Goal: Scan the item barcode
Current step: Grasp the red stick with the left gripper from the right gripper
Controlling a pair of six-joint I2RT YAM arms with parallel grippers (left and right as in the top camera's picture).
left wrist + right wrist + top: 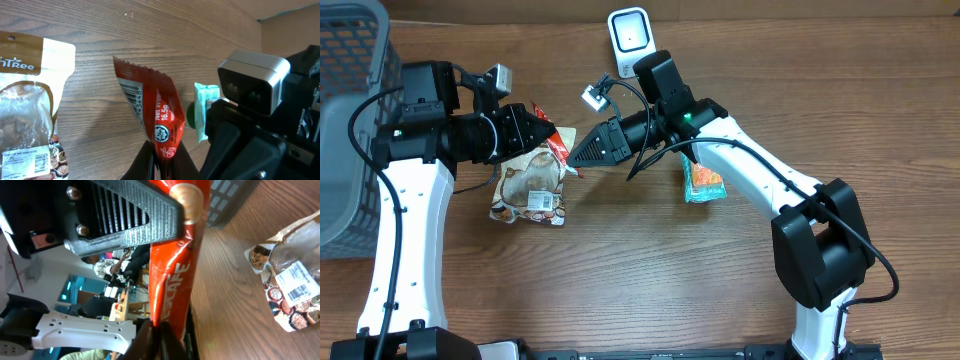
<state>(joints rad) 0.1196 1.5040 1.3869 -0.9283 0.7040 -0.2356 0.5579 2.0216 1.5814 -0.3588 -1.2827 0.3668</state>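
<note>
- The left claw (162, 162) is seen pressed together on the upper part of the red sachet (157, 115). The right claw (159, 339) is pinched on the opposite end, so the sachet is held by both at once.
- The sachet is held above the counter (650, 280), between the two claws. Its long axis runs from one claw to the other.
- A barcode (134, 97) is printed along one edge of the sachet and is turned toward the left wrist camera.
- The white scanner (630, 35) stands at the far edge of the counter, nearer the right arm. A handover to the left claw is judged likely.
- A mushroom pouch (530, 190) lies flat just beneath the sachet, and a basket (350, 120) is seen at the left edge.
</note>
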